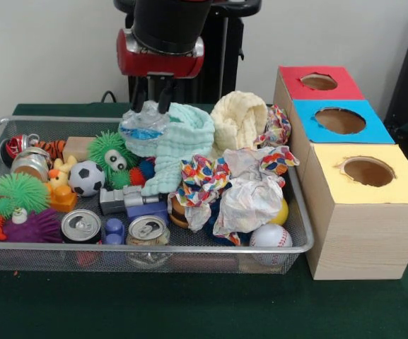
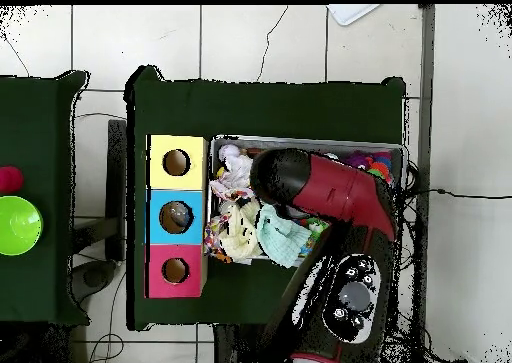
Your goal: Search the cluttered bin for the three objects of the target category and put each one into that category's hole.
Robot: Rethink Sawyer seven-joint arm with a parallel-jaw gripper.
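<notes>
The wire mesh bin (image 1: 189,248) sits on the green table, full of toys and cloths. My gripper (image 1: 153,99) hangs over the bin's far middle. It is shut on a crushed clear bottle with a blue label (image 1: 141,131), held just above the clutter beside a mint cloth (image 1: 182,145). Another clear bottle seems to show in the blue box's hole. Three boxes with holes stand right of the bin: red (image 1: 319,81), blue (image 1: 340,120) and yellow (image 1: 368,171). In the overhead view my arm (image 2: 320,184) covers the gripper and much of the bin (image 2: 300,142).
Two silver cans (image 1: 80,226) (image 1: 148,229) lie at the bin's front. A soccer ball (image 1: 86,178), a green fuzzy toy (image 1: 112,152), a cream cloth (image 1: 237,120), crumpled paper (image 1: 249,194) and a baseball (image 1: 270,236) crowd the bin.
</notes>
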